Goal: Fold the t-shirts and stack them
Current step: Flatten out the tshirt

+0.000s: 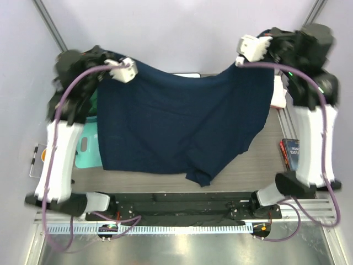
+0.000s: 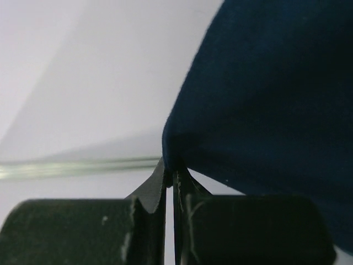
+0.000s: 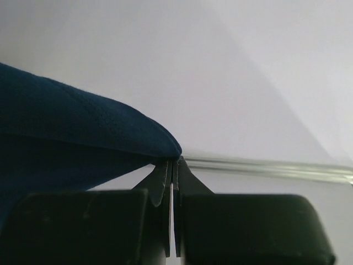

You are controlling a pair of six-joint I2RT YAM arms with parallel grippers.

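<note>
A dark navy t-shirt (image 1: 176, 121) hangs spread out between my two raised arms, its lower hem and one sleeve draping down to the table. My left gripper (image 1: 134, 66) is shut on its upper left corner. In the left wrist view the cloth (image 2: 265, 99) runs into the pinched tips of that gripper (image 2: 170, 168). Over on the other side, my right gripper (image 1: 239, 61) is shut on the upper right corner. The right wrist view shows the navy fabric (image 3: 66, 127) ending in a fold caught at the tips of the right gripper (image 3: 174, 164). A sliver of dark green t-shirt (image 1: 92, 100) peeks out behind the left arm.
A flat teal mat (image 1: 88, 152) lies on the table at the left, partly under the hanging shirt. A white object (image 1: 277, 94) sits behind the right arm and a dark book (image 1: 290, 153) lies at the right edge. Bare wooden tabletop (image 1: 259, 160) shows at the front right.
</note>
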